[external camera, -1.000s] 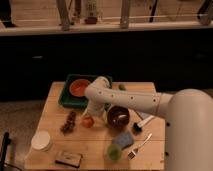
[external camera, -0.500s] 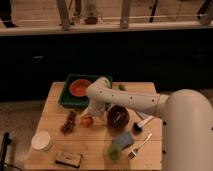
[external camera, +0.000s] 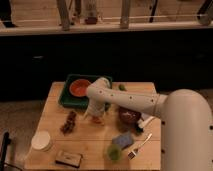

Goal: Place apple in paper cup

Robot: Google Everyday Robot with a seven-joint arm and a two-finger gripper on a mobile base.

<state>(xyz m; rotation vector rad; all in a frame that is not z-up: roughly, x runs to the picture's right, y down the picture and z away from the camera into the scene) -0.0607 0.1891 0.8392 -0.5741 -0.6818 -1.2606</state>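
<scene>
The apple (external camera: 97, 120) shows only as a small orange-red patch on the wooden table, mostly covered by my gripper. My gripper (external camera: 95, 116) hangs straight down from the white arm (external camera: 125, 100) right over the apple, at table height. The paper cup (external camera: 41, 141) is a squat white cup standing near the table's front left corner, well to the left of and nearer than the gripper. It looks empty.
A dark grape cluster (external camera: 68, 122) lies just left of the gripper. A green tray (external camera: 67, 95) with a flat orange dish (external camera: 80, 88) sits behind it. A dark bowl (external camera: 129, 116), blue sponge (external camera: 122, 140), green cup (external camera: 114, 152), fork (external camera: 140, 145) and small box (external camera: 68, 158) lie around.
The gripper has come down over the apple, which was plainly visible before and is now mostly covered. The dark bowl has moved to the right.
</scene>
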